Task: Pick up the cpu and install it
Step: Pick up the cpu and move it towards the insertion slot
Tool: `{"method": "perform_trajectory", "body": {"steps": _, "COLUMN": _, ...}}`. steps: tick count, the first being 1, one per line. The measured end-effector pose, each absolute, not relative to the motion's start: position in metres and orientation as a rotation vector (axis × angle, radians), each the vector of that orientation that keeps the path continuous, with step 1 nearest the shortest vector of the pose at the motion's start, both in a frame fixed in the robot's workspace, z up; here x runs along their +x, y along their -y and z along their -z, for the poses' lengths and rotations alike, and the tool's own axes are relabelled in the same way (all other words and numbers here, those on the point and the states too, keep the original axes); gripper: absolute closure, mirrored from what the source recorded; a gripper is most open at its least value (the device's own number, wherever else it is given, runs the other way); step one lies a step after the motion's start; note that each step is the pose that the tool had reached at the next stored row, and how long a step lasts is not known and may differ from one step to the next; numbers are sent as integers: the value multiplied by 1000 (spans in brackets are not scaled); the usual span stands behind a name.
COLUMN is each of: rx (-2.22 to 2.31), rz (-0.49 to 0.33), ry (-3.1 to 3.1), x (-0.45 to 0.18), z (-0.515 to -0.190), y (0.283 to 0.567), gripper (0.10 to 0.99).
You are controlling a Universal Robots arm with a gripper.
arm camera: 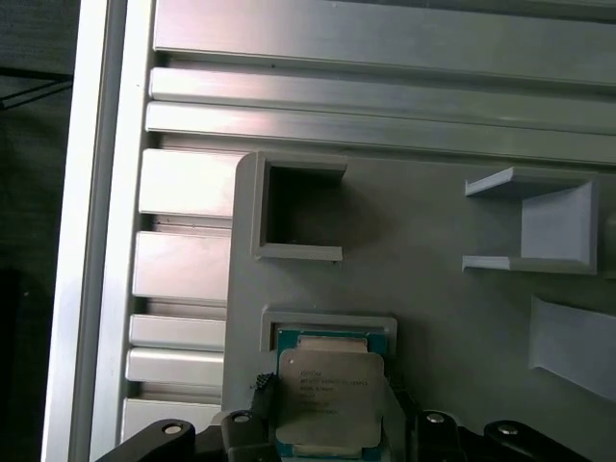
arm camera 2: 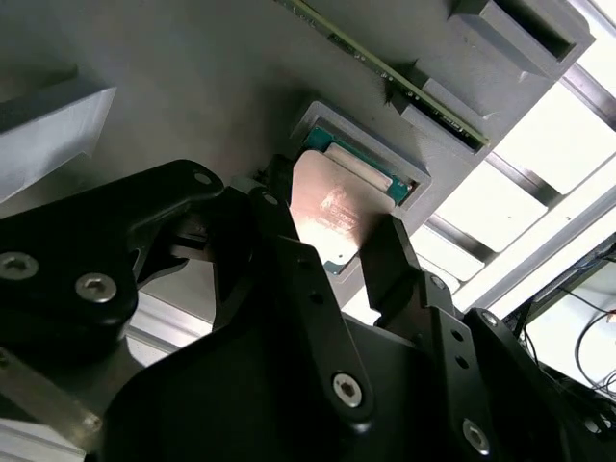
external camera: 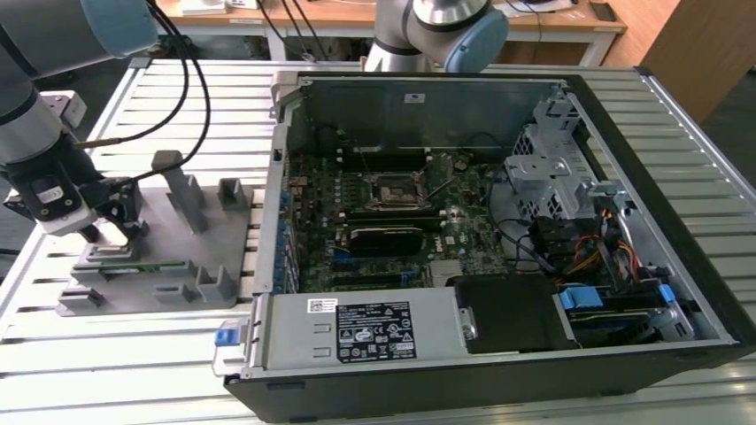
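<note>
The cpu (arm camera: 332, 399) is a small square chip with a pale silvery top and a green edge. It is just above its shallow recess in the grey plastic holder (arm camera: 433, 318), overlapping the recess rim. My gripper (arm camera: 330, 392) has one black finger against each side of the chip, shut on it. The second wrist view shows the cpu (arm camera 2: 332, 212) tilted between the fingers (arm camera 2: 390, 250) of the gripper (arm camera 2: 327, 226). In the exterior view, the gripper (external camera: 104, 232) hangs low over the holder (external camera: 177, 266) at the exterior view's left. The silvery socket frame (external camera: 394, 188) lies on the motherboard.
An open computer case (external camera: 497, 354) lies on the slatted aluminium table (external camera: 142, 354), at the exterior view's right of the holder. Upright grey posts (external camera: 189, 195) and a memory stick (external camera: 130, 264) stand on the holder near the gripper. A second arm (external camera: 443, 31) stands behind the case.
</note>
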State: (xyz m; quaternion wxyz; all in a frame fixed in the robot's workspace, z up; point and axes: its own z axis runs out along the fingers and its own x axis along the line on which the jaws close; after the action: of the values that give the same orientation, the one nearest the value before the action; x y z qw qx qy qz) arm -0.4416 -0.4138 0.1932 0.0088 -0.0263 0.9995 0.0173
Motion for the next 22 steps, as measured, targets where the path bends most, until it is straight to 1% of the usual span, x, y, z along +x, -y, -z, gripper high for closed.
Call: {"method": "perform_trajectory", "body": {"steps": 22, "rx": -82, "rz": -55, "ry": -3123, "x": -442, "z": -207, "y": 414, "gripper": 557}}
